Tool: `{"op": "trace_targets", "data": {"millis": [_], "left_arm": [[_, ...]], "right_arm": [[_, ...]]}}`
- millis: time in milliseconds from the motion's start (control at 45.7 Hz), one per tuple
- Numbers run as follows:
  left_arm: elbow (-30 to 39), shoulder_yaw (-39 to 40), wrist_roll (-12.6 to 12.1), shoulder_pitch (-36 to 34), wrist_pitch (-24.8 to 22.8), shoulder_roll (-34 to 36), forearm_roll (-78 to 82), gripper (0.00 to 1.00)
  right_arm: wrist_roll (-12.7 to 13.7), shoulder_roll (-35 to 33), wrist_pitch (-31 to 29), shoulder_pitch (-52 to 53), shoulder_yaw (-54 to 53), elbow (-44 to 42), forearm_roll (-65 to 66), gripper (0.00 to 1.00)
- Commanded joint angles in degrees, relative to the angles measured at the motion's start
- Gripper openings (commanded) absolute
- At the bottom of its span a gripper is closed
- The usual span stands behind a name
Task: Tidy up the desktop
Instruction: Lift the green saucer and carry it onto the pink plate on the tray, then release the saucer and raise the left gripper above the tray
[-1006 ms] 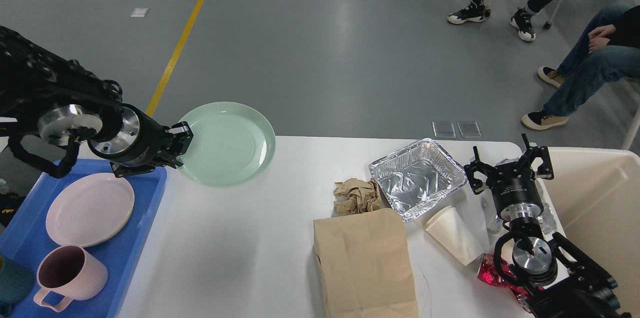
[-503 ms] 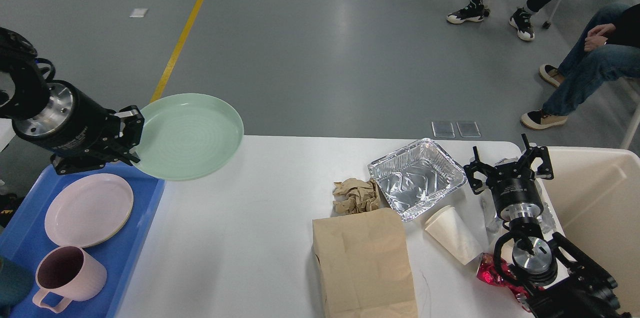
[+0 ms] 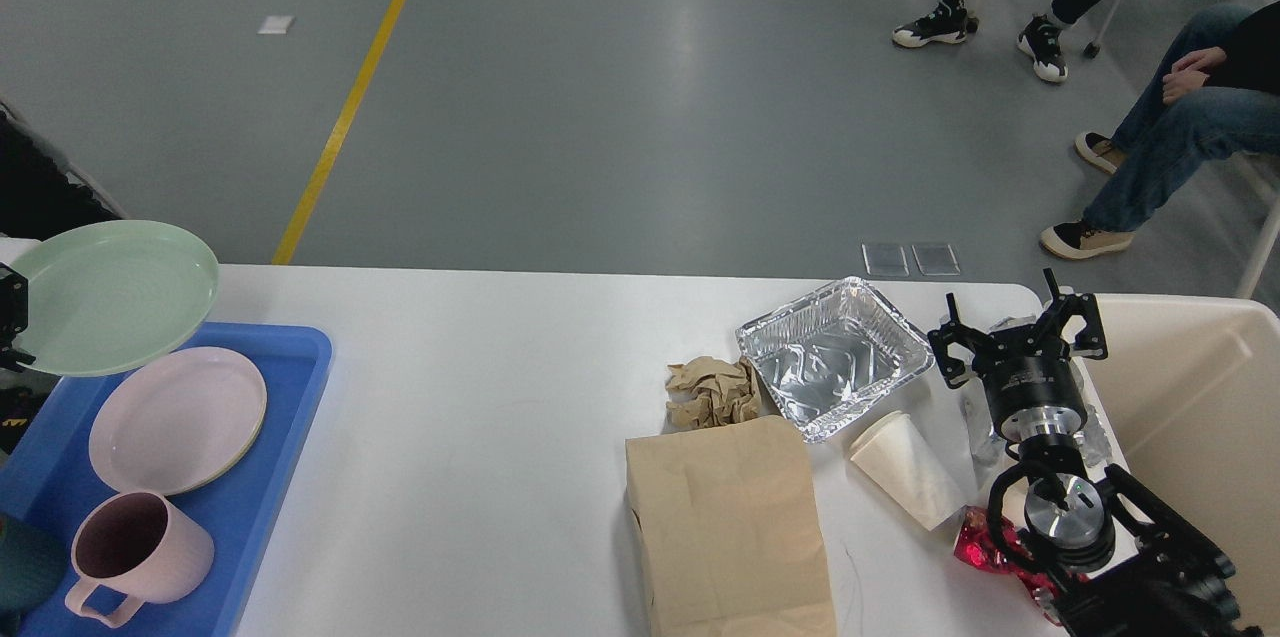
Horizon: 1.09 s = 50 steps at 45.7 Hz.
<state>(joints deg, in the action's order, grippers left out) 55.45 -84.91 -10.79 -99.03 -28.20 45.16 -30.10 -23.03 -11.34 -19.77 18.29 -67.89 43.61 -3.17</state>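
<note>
The white desktop fills the lower view. A pale green plate hangs over the back left corner of the blue tray. Only a black sliver of my left gripper shows at the view's left edge, and it is shut on the plate's rim. My right gripper stands open at the table's right end, fingers spread, with nothing between them. It is just right of a foil tray.
On the blue tray lie a pink plate, a pink mug and a teal item. Crumpled brown paper, a paper bag, a paper cup and a red wrapper lie near the foil tray. A beige bin stands at the right; people sit beyond.
My left arm has swung left with the green plate, from over the table to above the blue tray, and is now almost out of view. The right arm has not moved.
</note>
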Motion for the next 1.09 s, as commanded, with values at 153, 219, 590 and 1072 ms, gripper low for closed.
{"op": "trace_targets", "data": {"millis": [153,219,590,1072], "left_arm": [[-16.16,22.85,-5.81,23.78,0.87,2.30,6.46,0.00],[-17.74,26.80,-6.43,27.83,0.87,1.86,7.51,0.00],[-19.68,30.86,-5.91,34.08,4.38,-2.88,10.86,0.00],[-21.35,33.85,-5.29,35.75,5.61,-4.20,10.86,0.34]], "right_arm": [[0.00,0.00,0.00,-0.01,0.03,-0.01,0.00,1.00],[0.00,0.00,0.00,-0.01,0.03,-0.01,0.00,1.00],[0.00,0.00,0.00,-0.01,0.03,-0.01,0.00,1.00],[0.00,0.00,0.00,-0.01,-0.05,-0.01,0.00,1.00]]}}
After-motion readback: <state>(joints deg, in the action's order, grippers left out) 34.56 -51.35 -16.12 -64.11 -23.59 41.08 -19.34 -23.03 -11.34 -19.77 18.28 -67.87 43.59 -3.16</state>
